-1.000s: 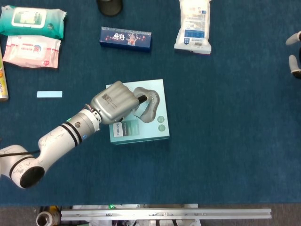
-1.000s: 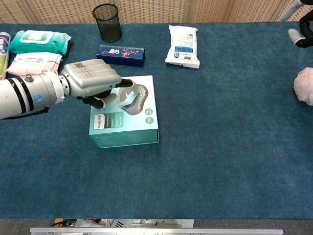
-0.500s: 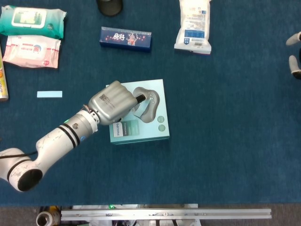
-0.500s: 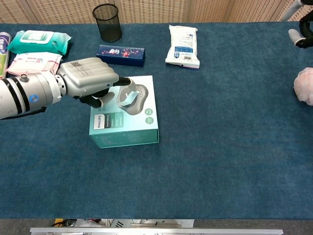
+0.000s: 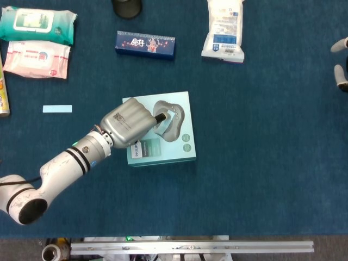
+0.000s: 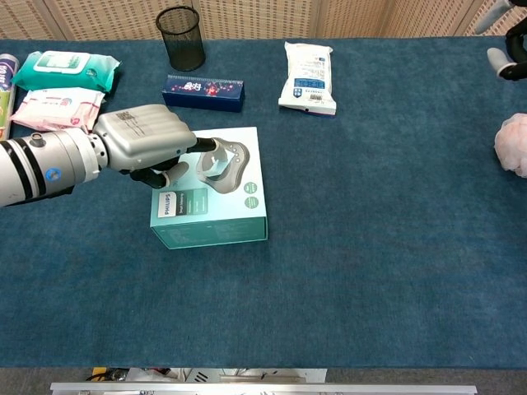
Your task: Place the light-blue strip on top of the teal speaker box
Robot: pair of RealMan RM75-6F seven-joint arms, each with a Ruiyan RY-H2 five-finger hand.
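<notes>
The teal speaker box (image 5: 168,144) lies flat in the middle of the blue table; in the chest view the box (image 6: 222,214) shows its printed top. My left hand (image 5: 128,122) hovers over the box's left half with fingers curled in and nothing in them; in the chest view the left hand (image 6: 152,144) has one fingertip by the speaker picture. On the cloth well to the left of the box lies the light-blue strip (image 5: 57,109), apart from the hand. My right hand (image 5: 340,62) shows only partly at the far right edge, also as the right hand (image 6: 509,45).
A dark-blue carton (image 5: 145,44) and a white pouch (image 5: 223,30) lie behind the box. Two wipe packs (image 5: 37,41) sit at the back left, a black mesh cup (image 6: 181,38) at the back. A pink fluffy thing (image 6: 512,144) is at the right edge.
My left hand has drawn back slightly to the left and toward me over the box. The strip and the box have not moved.
</notes>
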